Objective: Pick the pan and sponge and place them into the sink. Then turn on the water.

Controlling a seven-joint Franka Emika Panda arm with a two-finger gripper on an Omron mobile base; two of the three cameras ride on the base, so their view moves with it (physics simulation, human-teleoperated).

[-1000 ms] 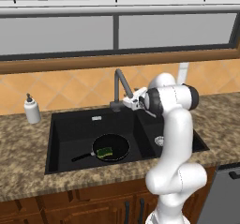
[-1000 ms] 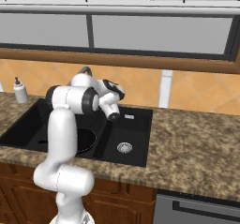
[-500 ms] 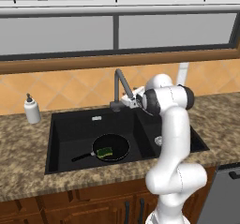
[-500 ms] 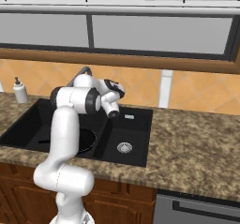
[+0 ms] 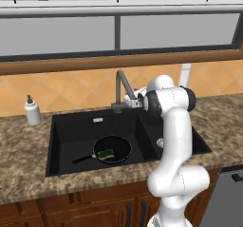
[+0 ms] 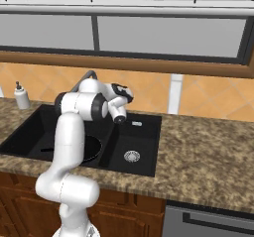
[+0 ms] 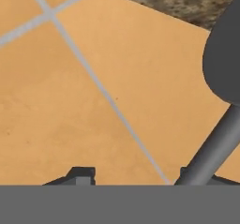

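The black pan point(image 5: 118, 146) lies in the larger basin of the black sink point(image 5: 71, 131), its handle pointing left. The green sponge point(image 5: 107, 153) rests inside the pan. My gripper point(image 5: 127, 101) is at the base of the grey faucet point(image 5: 121, 81), behind the sink. In the hand view my gripper point(image 7: 136, 176) faces the orange tiled wall with its fingertips apart, and a grey rod of the faucet point(image 7: 220, 138) runs beside the right fingertip point(image 7: 192, 174). Nothing lies between the fingers. No water is in view at the spout.
A white soap bottle point(image 5: 32, 111) stands on the speckled counter point(image 5: 23, 174) left of the sink. The smaller basin with its silver drain point(image 6: 131, 155) lies to the right. A window ledge point(image 5: 118, 60) runs above the tiled backsplash.
The hand has crept left toward the faucet base. The pan and sponge have stayed where they were in the sink.
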